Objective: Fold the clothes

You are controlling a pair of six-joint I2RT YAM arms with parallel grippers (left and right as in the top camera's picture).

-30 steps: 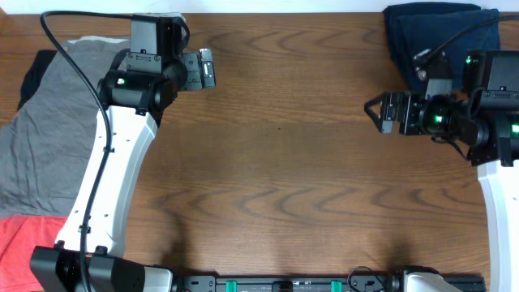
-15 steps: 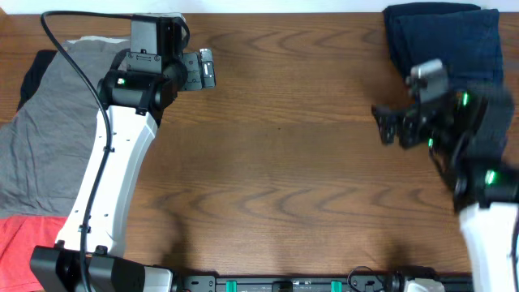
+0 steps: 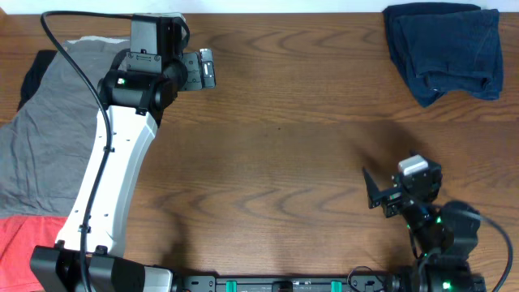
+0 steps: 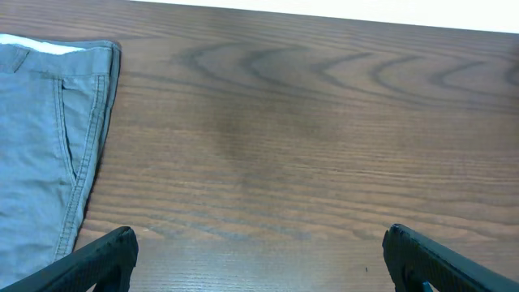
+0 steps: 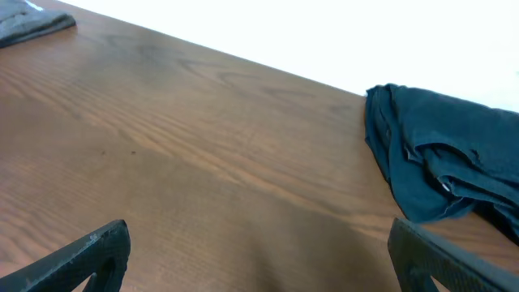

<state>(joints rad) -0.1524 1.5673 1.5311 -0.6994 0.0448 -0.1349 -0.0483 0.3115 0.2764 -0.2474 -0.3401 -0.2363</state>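
A folded dark blue garment (image 3: pixel 442 49) lies at the table's back right; it also shows in the right wrist view (image 5: pixel 454 162). A pile of clothes sits at the left: grey trousers (image 3: pixel 49 130) on top, a black item (image 3: pixel 34 73) behind, a red item (image 3: pixel 20 247) at the front. The grey trousers show in the left wrist view (image 4: pixel 40 146). My left gripper (image 3: pixel 208 69) is open and empty above bare wood at the back left, just right of the pile. My right gripper (image 3: pixel 371 191) is open and empty near the front right.
The wooden table (image 3: pixel 276 146) spans the view, its back edge meeting a white wall. A black rail (image 3: pixel 284 284) runs along the front edge between the arm bases.
My right arm has pulled back from beside the blue garment to the front right of the table. The left arm has not moved.
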